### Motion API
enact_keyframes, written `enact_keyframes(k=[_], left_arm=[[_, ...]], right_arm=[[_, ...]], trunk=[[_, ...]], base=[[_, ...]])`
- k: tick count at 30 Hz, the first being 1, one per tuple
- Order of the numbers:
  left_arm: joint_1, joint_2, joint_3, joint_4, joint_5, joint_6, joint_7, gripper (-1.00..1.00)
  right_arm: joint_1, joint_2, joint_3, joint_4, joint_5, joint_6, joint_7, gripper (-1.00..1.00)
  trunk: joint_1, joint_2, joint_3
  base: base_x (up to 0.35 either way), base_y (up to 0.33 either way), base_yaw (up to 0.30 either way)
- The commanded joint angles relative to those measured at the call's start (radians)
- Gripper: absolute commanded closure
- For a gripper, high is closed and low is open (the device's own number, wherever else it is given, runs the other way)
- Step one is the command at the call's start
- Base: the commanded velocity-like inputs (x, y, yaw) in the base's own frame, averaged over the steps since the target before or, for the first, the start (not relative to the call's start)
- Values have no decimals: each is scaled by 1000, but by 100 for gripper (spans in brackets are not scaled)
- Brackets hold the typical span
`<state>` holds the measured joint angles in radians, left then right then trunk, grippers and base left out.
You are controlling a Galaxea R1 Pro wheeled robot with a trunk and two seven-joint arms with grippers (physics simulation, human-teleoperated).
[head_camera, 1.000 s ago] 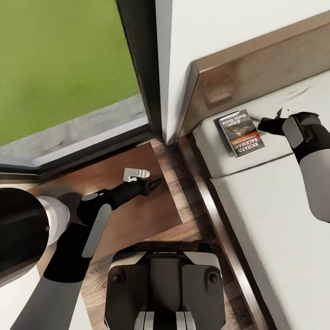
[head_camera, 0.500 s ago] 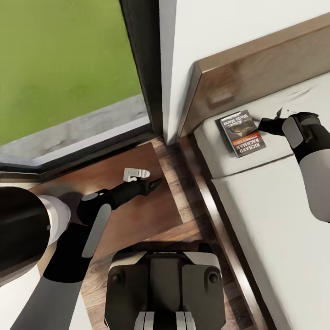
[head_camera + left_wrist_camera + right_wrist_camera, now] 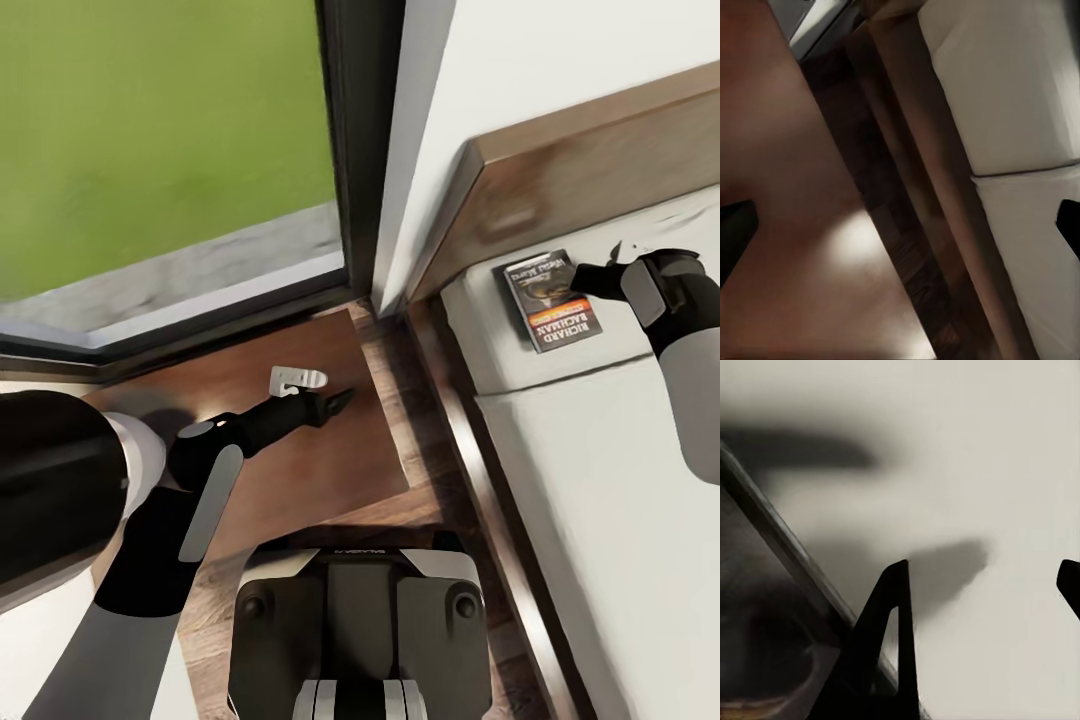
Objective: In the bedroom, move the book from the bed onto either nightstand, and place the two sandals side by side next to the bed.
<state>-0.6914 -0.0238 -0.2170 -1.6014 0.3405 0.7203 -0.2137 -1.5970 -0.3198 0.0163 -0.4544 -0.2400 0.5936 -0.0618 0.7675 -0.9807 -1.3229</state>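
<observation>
A: Where is the book (image 3: 552, 299) seen?
B: On the light-grey mattress of the bed (image 3: 600, 480), close to the corner by the dark wooden headboard (image 3: 560, 180). It lies flat, cover up, white lettering legible in the head view. In the right wrist view its edge (image 3: 787, 585) runs slantwise across the mattress.

A: And the right gripper (image 3: 590, 279)?
B: It is held low at the book's far edge, fingertips at or on the cover. In the right wrist view the fingers are seen spread, one dark finger (image 3: 889, 637) resting at the book's edge, the other (image 3: 1070, 581) well apart over bare mattress. Nothing is pinched between them.

A: The left gripper (image 3: 335, 402)?
B: It is held over the nightstand (image 3: 330, 470), which stands between the bed frame and the dark-framed glass (image 3: 355, 150). In the left wrist view the two fingertips (image 3: 735, 225) are noted at opposite margins, so the jaws are recorded as spread, holding nothing.

A: Anything else noted?
B: Green grass (image 3: 160, 130) is seen through the glass. A strip of wood-plank floor (image 3: 425, 400) is visible between nightstand and bed frame.
</observation>
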Motion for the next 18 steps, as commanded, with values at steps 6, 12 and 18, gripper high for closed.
enact_keyframes(k=[6,12,18], left_arm=[[-1,-1,1,0,0,5,-3,-100],[-1,-1,1,0,0,5,-3,-100],[-1,-1,1,0,0,5,-3,-100]], right_arm=[[0,18,0,53,-56,-2,2,-100],[0,18,1,53,-56,-2,2,-100],[1,18,1,53,-56,-2,2,-100]], trunk=[[1,0,-1],[1,0,-1],[1,0,-1]], base=[[0,0,66],[0,0,6],[0,0,0]])
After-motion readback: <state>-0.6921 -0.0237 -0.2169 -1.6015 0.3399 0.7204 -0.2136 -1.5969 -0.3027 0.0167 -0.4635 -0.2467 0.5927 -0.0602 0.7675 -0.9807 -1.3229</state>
